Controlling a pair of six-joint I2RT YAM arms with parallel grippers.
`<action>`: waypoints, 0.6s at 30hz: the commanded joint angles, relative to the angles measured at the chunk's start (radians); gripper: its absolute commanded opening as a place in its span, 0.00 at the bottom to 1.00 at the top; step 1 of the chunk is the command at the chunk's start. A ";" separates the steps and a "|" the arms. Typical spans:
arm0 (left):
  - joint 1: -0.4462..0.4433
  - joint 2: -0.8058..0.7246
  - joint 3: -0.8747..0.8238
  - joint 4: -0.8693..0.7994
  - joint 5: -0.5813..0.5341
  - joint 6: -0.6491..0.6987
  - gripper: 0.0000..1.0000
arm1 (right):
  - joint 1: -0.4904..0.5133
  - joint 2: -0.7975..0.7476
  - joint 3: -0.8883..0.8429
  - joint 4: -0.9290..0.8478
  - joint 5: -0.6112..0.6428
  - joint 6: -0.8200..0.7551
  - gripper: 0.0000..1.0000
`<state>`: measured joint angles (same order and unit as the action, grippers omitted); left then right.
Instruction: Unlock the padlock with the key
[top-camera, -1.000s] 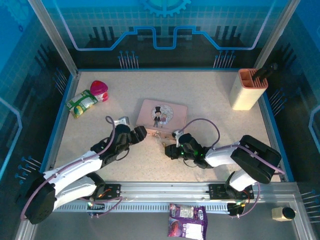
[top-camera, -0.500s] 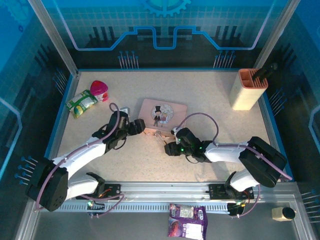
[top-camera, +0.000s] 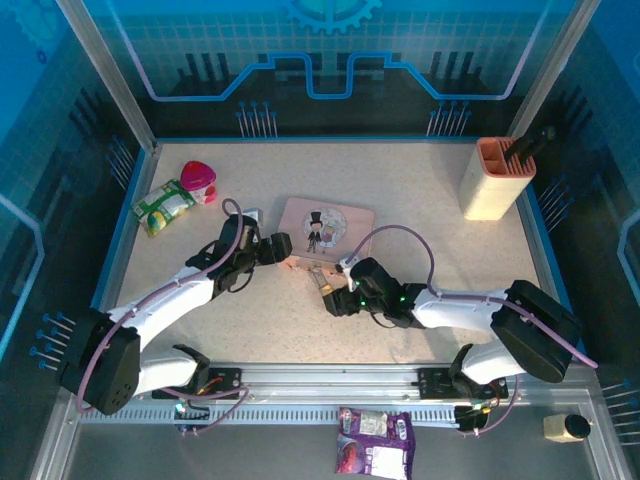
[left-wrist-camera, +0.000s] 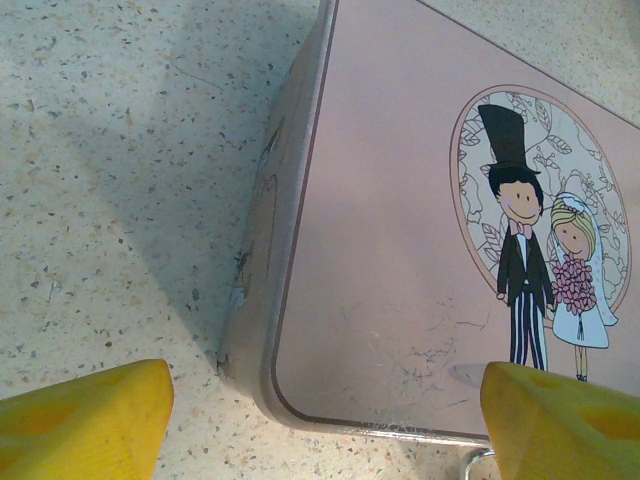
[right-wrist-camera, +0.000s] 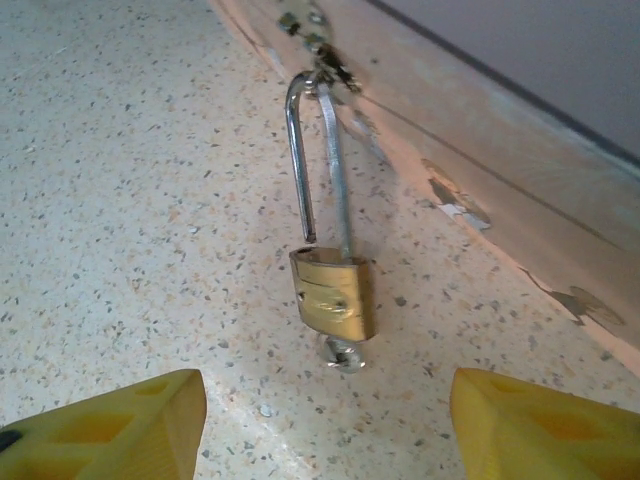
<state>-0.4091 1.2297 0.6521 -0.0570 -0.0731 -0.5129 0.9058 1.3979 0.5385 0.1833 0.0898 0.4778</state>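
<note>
The right claw has opened off the key, the left claw gapes over the tin; the padlock looks sprung, so unhooking comes next.

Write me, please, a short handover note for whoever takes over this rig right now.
Left gripper: open, over a corner of the pink tin, holding nothing.
Right gripper: open and empty, just short of the padlock.
Padlock: on the table by the tin's front, hooked through the tin's clasp. The short leg of its shackle is out of the body, so it looks unlocked.
Key: appears to sit in the keyhole.
Left: confirm the lock is open.
</note>
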 joint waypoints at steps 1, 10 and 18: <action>0.009 0.001 0.022 -0.021 0.009 0.028 0.81 | 0.016 0.009 0.035 0.025 0.030 -0.020 0.67; 0.017 0.035 0.034 0.003 0.024 0.027 0.82 | -0.029 0.151 0.159 -0.047 0.054 0.006 0.61; 0.032 0.058 0.032 0.022 0.037 0.023 0.81 | -0.064 0.223 0.190 -0.055 -0.034 -0.025 0.51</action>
<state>-0.3908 1.2709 0.6601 -0.0544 -0.0608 -0.5129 0.8619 1.5944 0.6998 0.1413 0.0978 0.4713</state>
